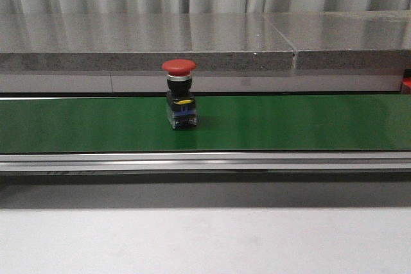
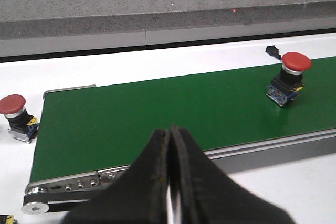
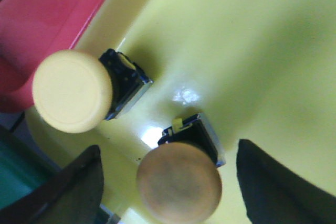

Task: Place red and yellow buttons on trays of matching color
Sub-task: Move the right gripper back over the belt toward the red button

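A red button (image 1: 178, 94) stands upright on the green conveyor belt (image 1: 289, 123); the left wrist view shows that red button (image 2: 287, 77) far along the belt (image 2: 157, 108). A second red button (image 2: 16, 116) sits on the white table beside the belt's end. My left gripper (image 2: 170, 130) hovers shut and empty near the belt's front rail. Two yellow buttons (image 3: 72, 90) (image 3: 178, 182) rest in the yellow tray (image 3: 252, 51). My right gripper (image 3: 169, 150) is open over the nearer one, with a gap on each side. The red tray (image 3: 42, 9) adjoins the yellow one.
A grey stone ledge (image 1: 192, 43) runs behind the belt. The belt's metal rail (image 1: 205, 160) faces the white table (image 1: 205, 242). A small black part (image 2: 271, 51) lies on the table behind the belt.
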